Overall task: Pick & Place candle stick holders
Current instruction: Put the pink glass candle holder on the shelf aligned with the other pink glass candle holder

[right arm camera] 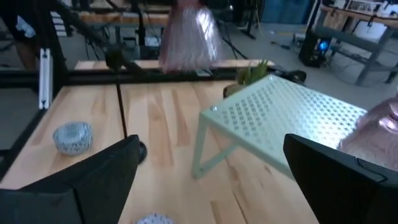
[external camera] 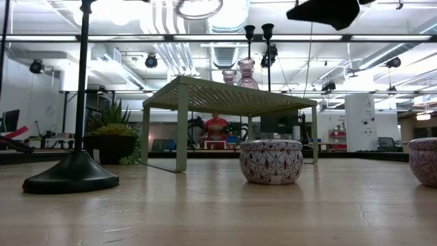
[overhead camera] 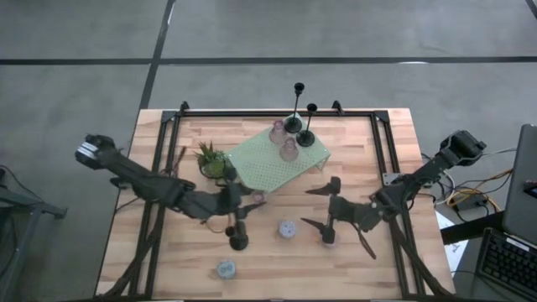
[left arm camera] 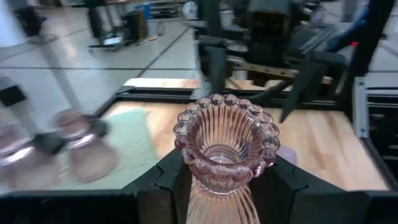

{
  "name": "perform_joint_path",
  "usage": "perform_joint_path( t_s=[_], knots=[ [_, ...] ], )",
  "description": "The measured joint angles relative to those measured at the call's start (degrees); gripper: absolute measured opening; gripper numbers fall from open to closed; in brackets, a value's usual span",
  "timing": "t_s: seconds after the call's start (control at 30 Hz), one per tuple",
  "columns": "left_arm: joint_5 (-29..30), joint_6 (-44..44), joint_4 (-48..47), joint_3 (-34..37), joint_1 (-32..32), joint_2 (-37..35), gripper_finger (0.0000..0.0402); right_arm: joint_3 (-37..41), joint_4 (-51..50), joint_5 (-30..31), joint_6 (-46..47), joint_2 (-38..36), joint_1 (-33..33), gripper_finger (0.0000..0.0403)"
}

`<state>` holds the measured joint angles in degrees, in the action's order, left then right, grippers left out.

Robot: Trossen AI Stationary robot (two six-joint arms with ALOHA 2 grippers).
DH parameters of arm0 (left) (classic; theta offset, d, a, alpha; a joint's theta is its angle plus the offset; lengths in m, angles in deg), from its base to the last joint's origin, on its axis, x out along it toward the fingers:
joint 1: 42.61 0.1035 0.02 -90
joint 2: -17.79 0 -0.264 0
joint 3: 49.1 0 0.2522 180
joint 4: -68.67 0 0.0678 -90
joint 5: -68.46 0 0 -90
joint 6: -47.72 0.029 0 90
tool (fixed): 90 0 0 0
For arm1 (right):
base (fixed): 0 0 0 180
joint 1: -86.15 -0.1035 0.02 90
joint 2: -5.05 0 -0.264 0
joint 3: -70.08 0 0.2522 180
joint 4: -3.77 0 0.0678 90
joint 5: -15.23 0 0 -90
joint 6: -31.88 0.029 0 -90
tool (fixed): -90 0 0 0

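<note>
held cup: ribbed pink glass cup (left arm camera: 219, 155) clamped between the left gripper's (overhead camera: 252, 199) fingers (left arm camera: 163, 180), just off the stand's near-left corner, above the bench middle
cups on stand: two more pink cups (overhead camera: 283, 140) on the far half of the pale green perforated stand (overhead camera: 273, 164)
sticks on stand: two black candlesticks (overhead camera: 302, 117) at the stand's far-right corner, bases touching or nearly so
third stick: black candlestick (external camera: 77, 123) upright on the bench (overhead camera: 361, 159), round base near the front edge, left of centre
pucks: one patterned puck (overhead camera: 288, 228) mid-bench toward the front edge; a blue one (overhead camera: 225, 268) at the front edge, left of centre; another (external camera: 427, 160) at the low view's right edge, partly cut off
right gripper: (overhead camera: 323, 210) fingers spread wide, holding nothing, over the bench right of centre, pointing toward the stand
plant: small spiky green plant (overhead camera: 212, 161) in a dark pot, just beside the stand's left end
stand: sits mid-bench, angled, toward the back edge
</note>
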<state>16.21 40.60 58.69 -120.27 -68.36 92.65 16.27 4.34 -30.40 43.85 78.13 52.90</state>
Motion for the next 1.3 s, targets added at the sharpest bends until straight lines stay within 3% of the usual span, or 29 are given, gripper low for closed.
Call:
perform_joint_path(
  t_s=[0.17,0.3,0.63,1.0,1.3],
  knots=[
    [-1.7,0.7,2.7,-3.4,2.5,7.1,0.0135,0.0,1.7,-5.8,-0.2,0.0,1.7,0.0391],
    [-6.0,1.0,2.8,-8.0,3.7,12.4,0.0135,0.0,2.1,-5.6,-0.5,0.7,1.9,0.0391],
    [-8.5,5.1,2.7,-18.9,4.6,21.9,0.0135,0.0,7.1,-5.9,-2.9,4.0,2.0,0.0391],
    [-8.6,4.6,1.5,-20.9,5.1,24.2,0.0136,0.0,7.9,-6.9,-3.1,4.7,2.3,0.0388],
    [-9.8,4.6,2.2,-20.9,5.1,24.2,0.0136,0.0,8.8,-7.5,-2.9,4.7,3.4,0.0343]
  ],
)
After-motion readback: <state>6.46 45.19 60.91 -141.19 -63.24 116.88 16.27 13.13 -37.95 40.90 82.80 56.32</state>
